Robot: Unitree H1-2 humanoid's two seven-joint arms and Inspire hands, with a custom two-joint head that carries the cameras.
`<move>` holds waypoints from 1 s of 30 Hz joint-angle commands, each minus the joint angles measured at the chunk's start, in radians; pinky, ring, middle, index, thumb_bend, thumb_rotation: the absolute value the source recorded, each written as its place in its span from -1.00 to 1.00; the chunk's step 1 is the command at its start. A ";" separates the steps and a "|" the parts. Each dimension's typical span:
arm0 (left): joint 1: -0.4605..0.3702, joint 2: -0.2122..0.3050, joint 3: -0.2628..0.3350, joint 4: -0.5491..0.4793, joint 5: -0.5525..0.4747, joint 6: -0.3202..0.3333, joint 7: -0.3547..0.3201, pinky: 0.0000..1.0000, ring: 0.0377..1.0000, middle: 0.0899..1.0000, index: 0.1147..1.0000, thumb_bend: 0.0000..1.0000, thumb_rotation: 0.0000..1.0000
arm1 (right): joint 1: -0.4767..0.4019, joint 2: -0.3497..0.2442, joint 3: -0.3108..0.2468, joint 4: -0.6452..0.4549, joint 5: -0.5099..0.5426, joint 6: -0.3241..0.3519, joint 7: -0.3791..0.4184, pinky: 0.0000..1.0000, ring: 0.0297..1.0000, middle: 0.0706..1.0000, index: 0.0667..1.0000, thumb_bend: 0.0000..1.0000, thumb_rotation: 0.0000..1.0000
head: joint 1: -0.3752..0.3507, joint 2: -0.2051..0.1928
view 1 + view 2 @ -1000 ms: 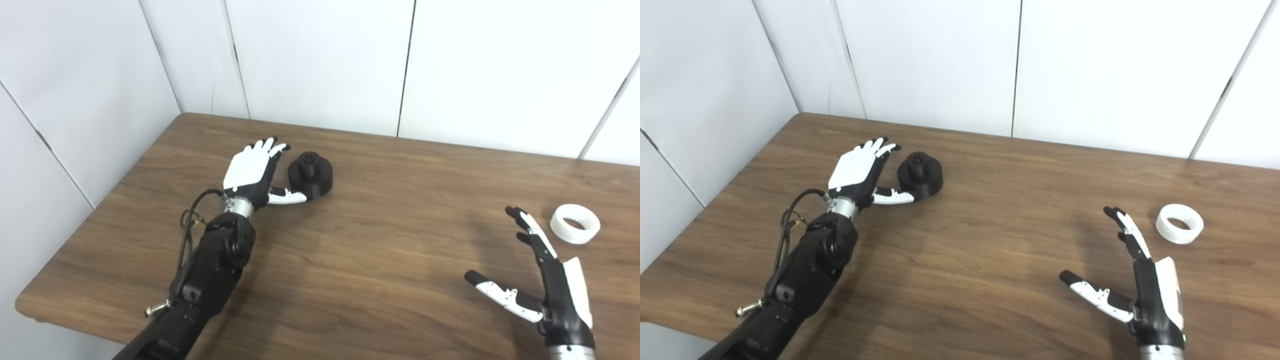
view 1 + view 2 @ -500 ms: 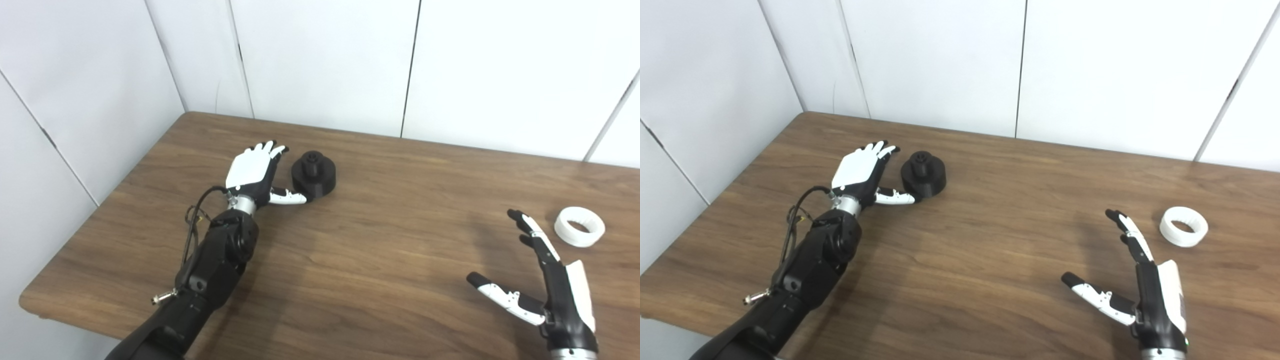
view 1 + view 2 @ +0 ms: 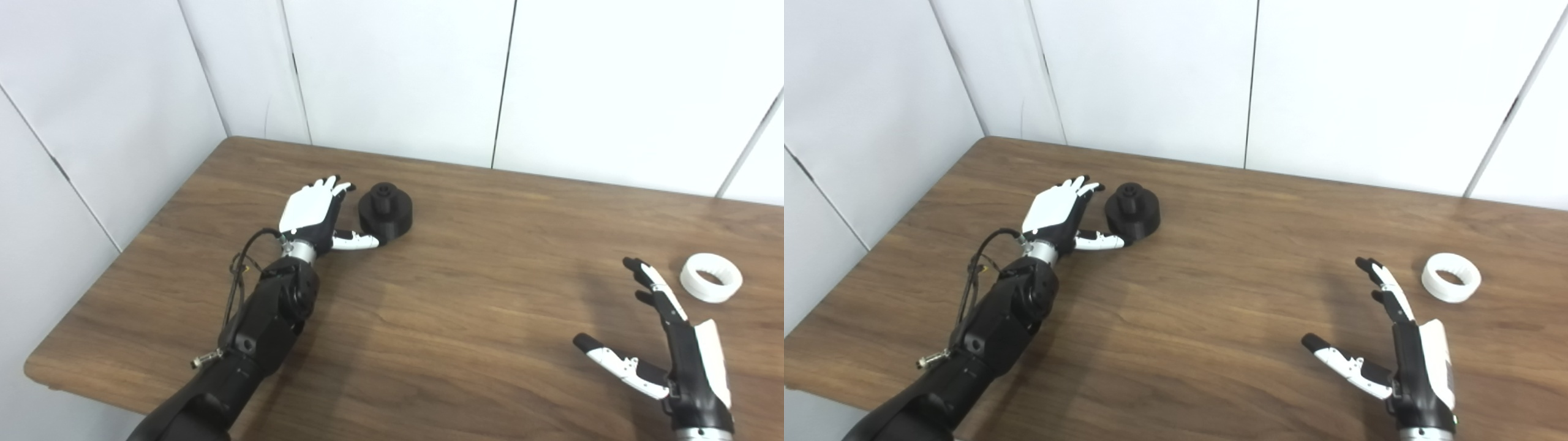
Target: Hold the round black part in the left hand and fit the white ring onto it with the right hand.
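The left hand (image 3: 312, 211) has been edged slightly closer to the round black part (image 3: 386, 211), fingers spread, nothing held. The right hand (image 3: 674, 349) is held open near the white ring (image 3: 710, 285) on the tabletop (image 3: 478, 306).

On the table (image 3: 465, 306), the round part (image 3: 385, 210) sits far left toward the back, the left hand (image 3: 312, 211) just beside it on its left. The ring (image 3: 710, 277) lies far right, with the right hand (image 3: 674, 352) near it, in front and to its left.
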 commanded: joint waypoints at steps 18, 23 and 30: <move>-0.048 0.007 -0.048 -0.054 -0.010 -0.007 -0.021 1.00 1.00 1.00 0.73 1.00 0.19 | 0.013 -0.010 -0.013 0.004 -0.012 0.006 -0.003 0.68 0.79 0.81 0.71 0.65 -0.16 | -0.011 0.012; -0.055 0.003 -0.052 -0.048 -0.008 -0.007 -0.018 1.00 1.00 1.00 0.74 1.00 0.18 | 0.010 -0.010 -0.015 0.005 -0.008 0.007 -0.002 0.68 0.80 0.82 0.71 0.65 -0.14 | -0.015 0.011; -0.064 -0.007 -0.042 -0.027 -0.013 -0.010 0.012 1.00 1.00 1.00 0.69 0.96 0.08 | 0.019 -0.016 -0.018 -0.010 -0.007 0.009 0.005 0.71 0.82 0.83 0.72 0.64 -0.12 | -0.018 0.015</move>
